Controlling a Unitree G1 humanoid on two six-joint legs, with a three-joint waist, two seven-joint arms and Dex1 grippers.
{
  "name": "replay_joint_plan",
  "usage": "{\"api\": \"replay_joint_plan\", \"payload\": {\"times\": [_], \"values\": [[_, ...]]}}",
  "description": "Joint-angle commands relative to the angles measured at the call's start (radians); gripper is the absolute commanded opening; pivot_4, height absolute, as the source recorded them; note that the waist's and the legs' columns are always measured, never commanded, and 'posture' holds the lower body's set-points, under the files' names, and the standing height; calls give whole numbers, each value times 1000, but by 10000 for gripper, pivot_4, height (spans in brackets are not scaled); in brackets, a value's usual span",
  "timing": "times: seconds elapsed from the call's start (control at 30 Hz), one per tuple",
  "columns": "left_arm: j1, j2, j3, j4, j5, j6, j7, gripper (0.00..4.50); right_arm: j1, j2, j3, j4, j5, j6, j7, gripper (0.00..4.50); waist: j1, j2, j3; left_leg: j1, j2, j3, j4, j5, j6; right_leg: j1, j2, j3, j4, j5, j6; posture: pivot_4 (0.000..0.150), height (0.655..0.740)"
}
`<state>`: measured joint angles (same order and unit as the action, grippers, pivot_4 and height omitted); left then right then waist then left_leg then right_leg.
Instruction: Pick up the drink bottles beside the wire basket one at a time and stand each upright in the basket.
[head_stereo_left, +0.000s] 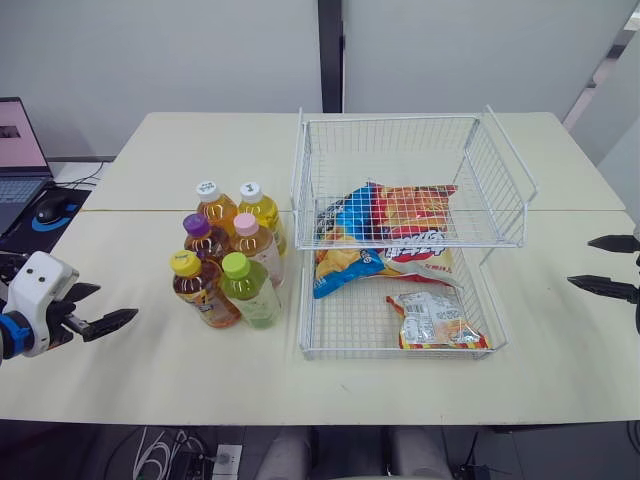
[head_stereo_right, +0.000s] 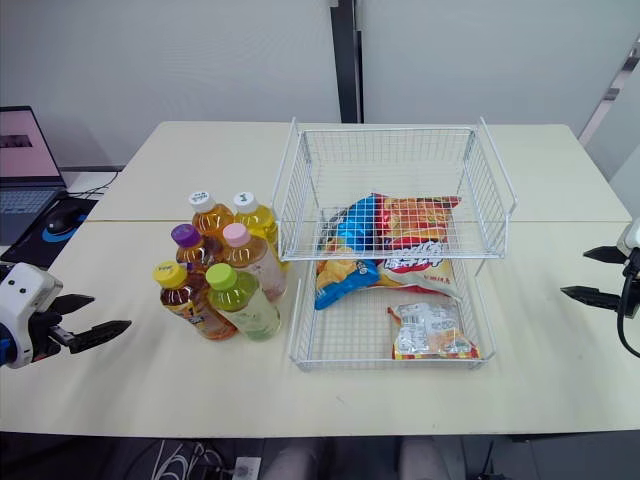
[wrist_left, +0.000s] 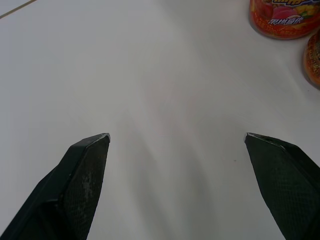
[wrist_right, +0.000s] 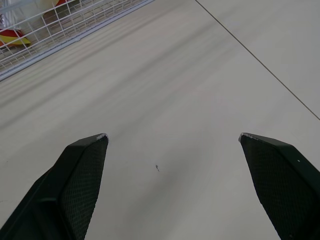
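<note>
Our left gripper (head_stereo_left: 115, 303) and right gripper (head_stereo_left: 582, 262) gape wide, empty. The bottles (head_stereo_left: 228, 265) stand packed just left of the basket (head_stereo_left: 400, 150). We risk toppling neighbours when grasping one; bags (head_stereo_left: 435, 318) inside may tip it.

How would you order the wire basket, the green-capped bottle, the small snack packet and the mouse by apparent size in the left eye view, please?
1. wire basket, by far the largest.
2-3. snack packet and green-capped bottle: too alike to rank.
4. mouse, the smallest.
</note>
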<state>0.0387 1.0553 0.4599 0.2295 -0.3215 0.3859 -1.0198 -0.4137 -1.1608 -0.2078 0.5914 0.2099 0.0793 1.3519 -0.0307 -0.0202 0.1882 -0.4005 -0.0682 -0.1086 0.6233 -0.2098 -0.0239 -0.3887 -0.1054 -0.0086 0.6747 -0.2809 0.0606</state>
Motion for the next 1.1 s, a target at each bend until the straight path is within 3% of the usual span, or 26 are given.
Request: {"api": "replay_joint_plan", "payload": {"times": [0.03,0.4,1.1], "values": [[8,19,50,-25,-8,-8,0,44658,-18,-18,-24,-24,10,2,-13,45000,0,0,0,0,0,0,0,0,0,0,0,0,0,0,0,1500,7400],[-46,-4,147,18,-130,54,-23,44658,-11,-13,-59,16,14,-90,-87,45000,-1,0,0,0,0,0,0,0,0,0,0,0,0,0,0,1500,7400],[-7,-26,202,4,-162,38,-37,44658,32,-26,-128,100,52,-129,-89,45000,0,0,0,0,1,1,0,0,0,0,0,0,0,0,-1,1500,7400]]}}
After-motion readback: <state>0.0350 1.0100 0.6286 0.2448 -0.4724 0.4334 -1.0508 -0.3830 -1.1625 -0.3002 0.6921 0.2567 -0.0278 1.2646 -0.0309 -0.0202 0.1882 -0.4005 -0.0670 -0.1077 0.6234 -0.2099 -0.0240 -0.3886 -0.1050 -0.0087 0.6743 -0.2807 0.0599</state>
